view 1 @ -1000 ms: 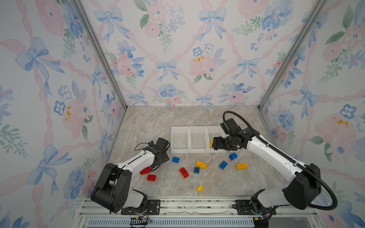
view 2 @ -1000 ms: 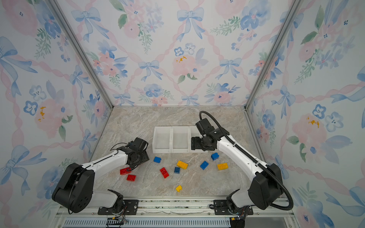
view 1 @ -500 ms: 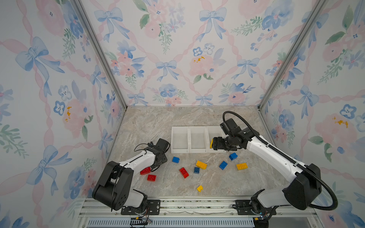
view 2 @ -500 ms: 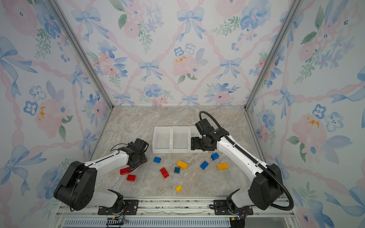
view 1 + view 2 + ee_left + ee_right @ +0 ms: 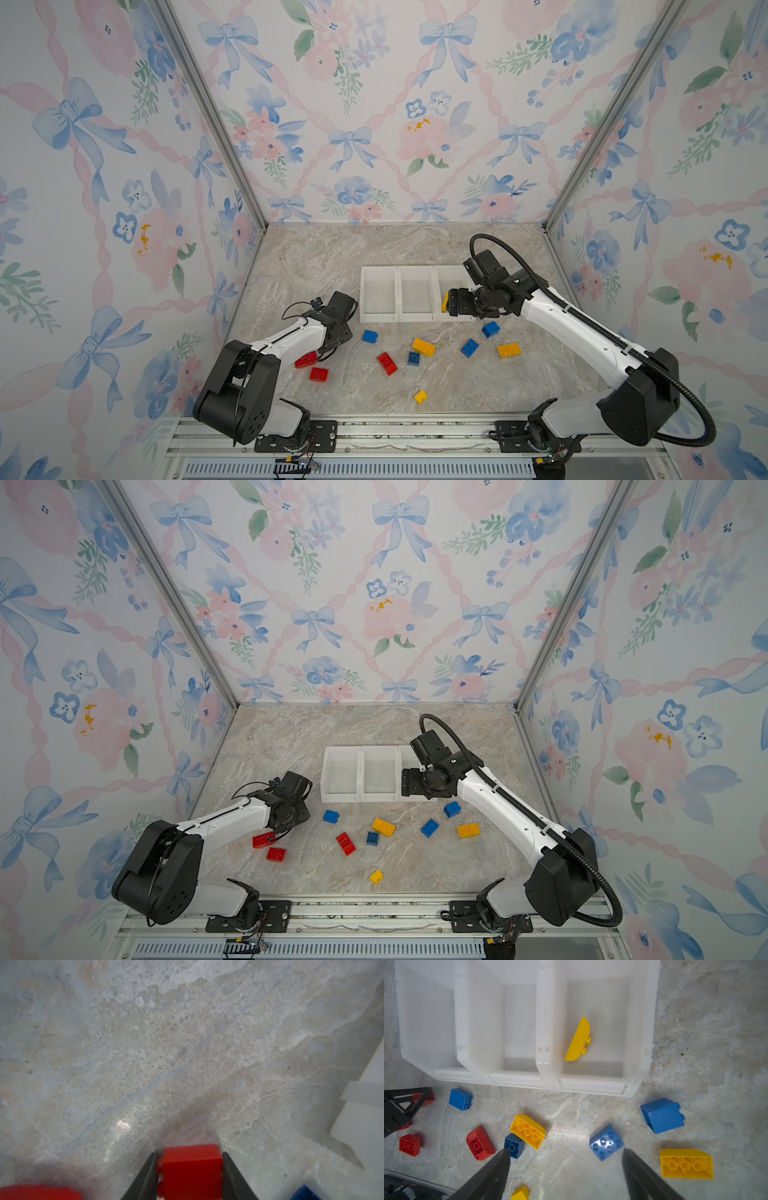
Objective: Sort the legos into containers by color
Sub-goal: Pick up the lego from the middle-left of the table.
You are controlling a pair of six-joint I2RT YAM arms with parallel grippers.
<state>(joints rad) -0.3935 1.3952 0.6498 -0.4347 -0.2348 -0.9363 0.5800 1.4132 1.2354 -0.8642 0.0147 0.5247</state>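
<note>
left wrist view: left gripper clamped on red brick, studs against one finger, might pivot and drop on lift; right gripper jaws apart, empty.

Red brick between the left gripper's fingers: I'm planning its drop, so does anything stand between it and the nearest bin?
Nothing visible does. Bare tabletop separates the red brick from the nearest bin; a blue brick lies off to one side. Only the bin's wall needs clearing.
</note>
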